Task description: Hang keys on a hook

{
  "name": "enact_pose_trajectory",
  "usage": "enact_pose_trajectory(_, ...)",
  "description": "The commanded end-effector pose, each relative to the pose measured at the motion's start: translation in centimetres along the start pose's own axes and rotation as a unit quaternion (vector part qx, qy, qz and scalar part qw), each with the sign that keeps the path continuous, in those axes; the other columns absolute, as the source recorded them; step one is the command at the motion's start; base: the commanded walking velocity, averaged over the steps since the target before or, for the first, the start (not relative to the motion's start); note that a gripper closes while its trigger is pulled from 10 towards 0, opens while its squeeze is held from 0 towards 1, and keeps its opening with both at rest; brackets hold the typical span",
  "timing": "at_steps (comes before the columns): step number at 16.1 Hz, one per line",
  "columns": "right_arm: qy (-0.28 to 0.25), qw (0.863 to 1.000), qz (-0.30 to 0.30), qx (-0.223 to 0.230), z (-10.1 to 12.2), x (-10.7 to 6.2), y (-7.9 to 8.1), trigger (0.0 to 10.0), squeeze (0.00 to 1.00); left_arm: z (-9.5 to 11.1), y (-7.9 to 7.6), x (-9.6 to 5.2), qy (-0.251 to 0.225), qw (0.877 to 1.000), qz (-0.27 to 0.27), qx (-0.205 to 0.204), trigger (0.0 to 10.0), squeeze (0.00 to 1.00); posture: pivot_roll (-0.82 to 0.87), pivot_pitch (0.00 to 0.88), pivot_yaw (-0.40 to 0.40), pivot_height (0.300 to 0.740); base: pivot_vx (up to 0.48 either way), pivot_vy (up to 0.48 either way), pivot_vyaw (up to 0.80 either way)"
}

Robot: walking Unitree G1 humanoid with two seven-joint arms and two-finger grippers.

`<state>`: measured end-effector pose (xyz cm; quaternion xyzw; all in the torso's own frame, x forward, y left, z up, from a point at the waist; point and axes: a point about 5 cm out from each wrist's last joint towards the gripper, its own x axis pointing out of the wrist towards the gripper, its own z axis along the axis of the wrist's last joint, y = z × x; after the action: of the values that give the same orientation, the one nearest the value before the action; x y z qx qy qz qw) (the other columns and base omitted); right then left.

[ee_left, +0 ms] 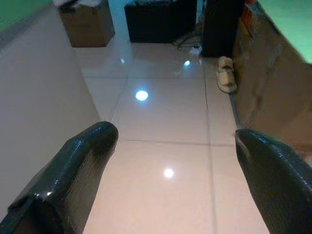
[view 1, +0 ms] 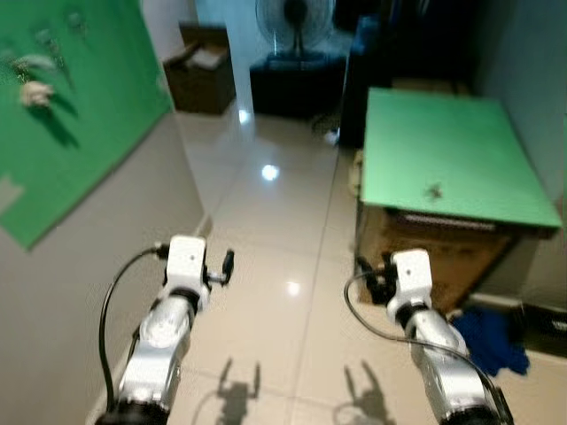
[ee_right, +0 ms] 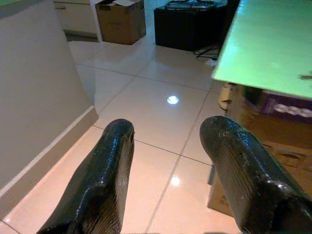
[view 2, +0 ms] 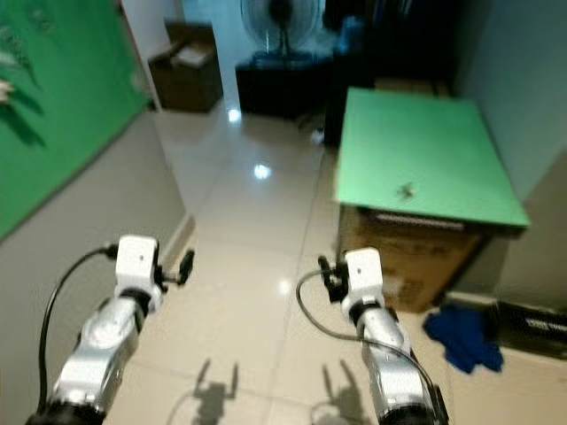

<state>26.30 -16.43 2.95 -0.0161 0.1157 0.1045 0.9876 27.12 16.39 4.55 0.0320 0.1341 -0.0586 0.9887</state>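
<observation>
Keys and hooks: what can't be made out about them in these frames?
- Small dark object on the green tabletop: too small and blurred in the eye views to confirm as keys.
- Pale shapes on the green wall panel: blurred; hooks or hung items cannot be told.
- Right wrist view: the dark object is cut off by the frame edge.

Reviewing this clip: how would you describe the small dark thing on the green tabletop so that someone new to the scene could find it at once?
Start at the green-topped table on the robot's right, resting on a cardboard box. On its near half, a little left of centre, lies a small dark object, possibly the keys, too blurred to confirm. It is the one dark speck on that plain green surface.
</observation>
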Motion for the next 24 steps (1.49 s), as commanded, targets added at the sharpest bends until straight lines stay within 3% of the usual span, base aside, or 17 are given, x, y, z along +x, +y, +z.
enact_pose_trajectory(1,-0.003,1.000,-0.003,-0.006,0.26,0.13,-0.28,10.0,0.00,0.23,-0.43,0.14,-0.003,1.000,-0.008,0.009,10.0,0.00,-0.16,0.000,0.063,0.740,0.000,-0.480,0.00)
enact_pose_trajectory(16,0.001,1.000,0.010,-0.008,0.02,0.14,0.39,10.0,0.00,-0.11,-0.36,0.15,0.008,1.000,0.010,0.026,10.0,0.00,-0.16,0.000,0.061,0.740,0.000,-0.480,0.00)
enact_pose_trajectory(20,0.003,1.000,0.013,-0.011,-0.01,0.31,0.52,10.0,0.00,0.04,-0.29,0.15,0.003,1.000,0.011,0.012,10.0,0.00,-0.15,0.000,0.061,0.740,0.000,0.000,0.00)
enact_pose_trajectory(24,0.000,1.000,0.018,-0.012,0.01,0.35,0.71,10.0,0.00,0.01,-0.36,0.04,0.005,1.000,0.010,0.025,10.0,0.00,-0.15,0.000,0.061,0.740,0.477,0.000,0.00)
